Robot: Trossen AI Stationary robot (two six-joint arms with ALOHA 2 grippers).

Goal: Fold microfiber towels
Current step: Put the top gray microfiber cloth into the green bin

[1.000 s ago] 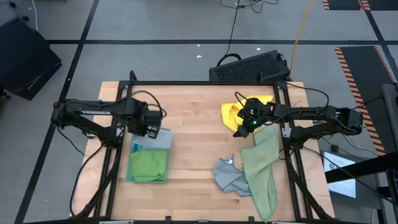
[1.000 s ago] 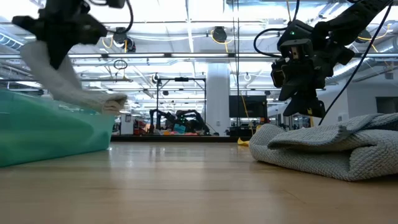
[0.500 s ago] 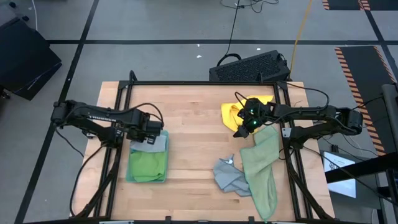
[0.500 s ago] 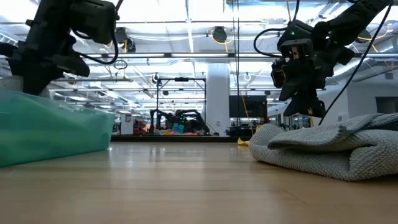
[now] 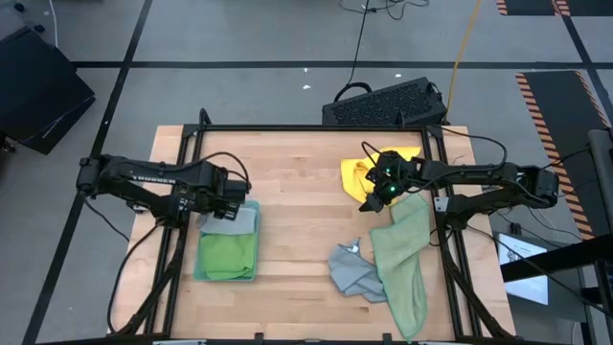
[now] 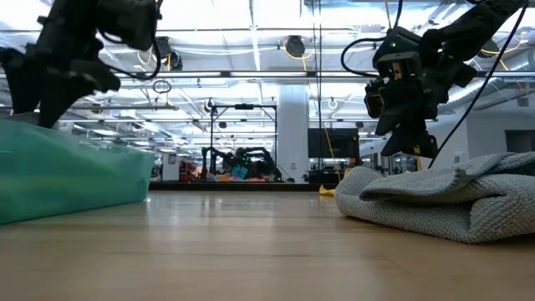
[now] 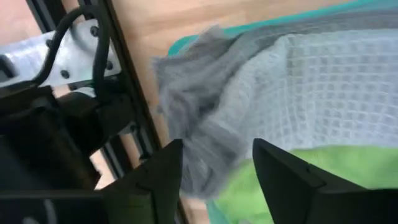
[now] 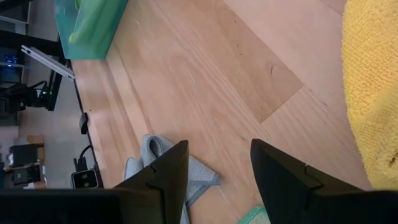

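step: setting folded grey towel (image 7: 261, 81) on stack | left gripper (image 7: 214, 165) spread, empty, just above it | right gripper (image 8: 217, 165) spread, empty, beside yellow towel (image 8: 373, 93) | next: fetch an unfolded towel

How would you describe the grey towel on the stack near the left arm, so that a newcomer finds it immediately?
Start at the wooden table and go to its left side, where a stack of folded towels lies beside the left gripper. The grey towel lies on top at the far end of the stack, partly covering the bright green towel. Unlike the crumpled grey cloth near the right arm, it lies flat except for its bunched end under the left gripper.
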